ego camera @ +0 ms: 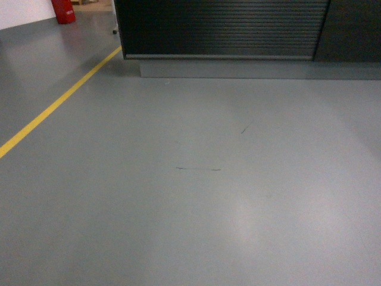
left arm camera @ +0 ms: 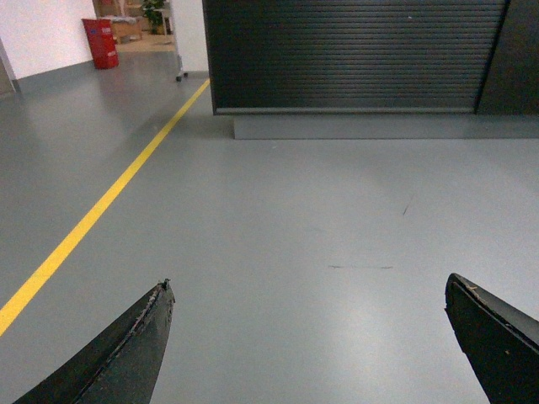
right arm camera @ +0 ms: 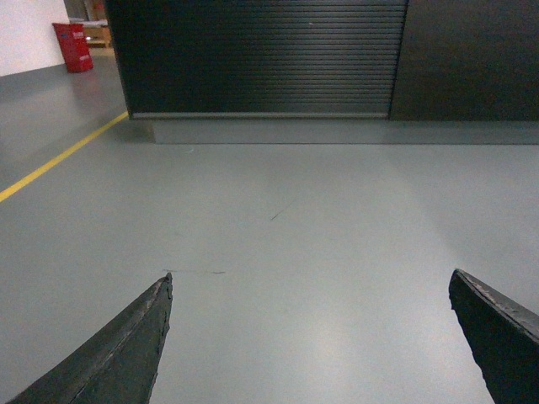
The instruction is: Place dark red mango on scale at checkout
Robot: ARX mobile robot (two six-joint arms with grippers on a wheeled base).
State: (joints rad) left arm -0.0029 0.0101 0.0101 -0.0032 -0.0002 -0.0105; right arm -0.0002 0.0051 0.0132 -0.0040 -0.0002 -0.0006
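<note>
Checkout [ego camera: 220, 27] is standing ahead across grey floor [ego camera: 190, 179], showing only its ribbed front; mango and scale are lying out of view. Left: yellow line [ego camera: 56, 104], red bin [ego camera: 63, 11]. Left gripper [left arm camera: 307, 337] and right gripper [right arm camera: 307, 337] are gaping wide, holding nothing.

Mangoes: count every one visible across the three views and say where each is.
0. No mango shows in any view: only grey floor, a yellow floor line and the ribbed checkout front ahead. Both hands are open and hold nothing. The countertop is out of frame, so any there stay hidden.
</note>
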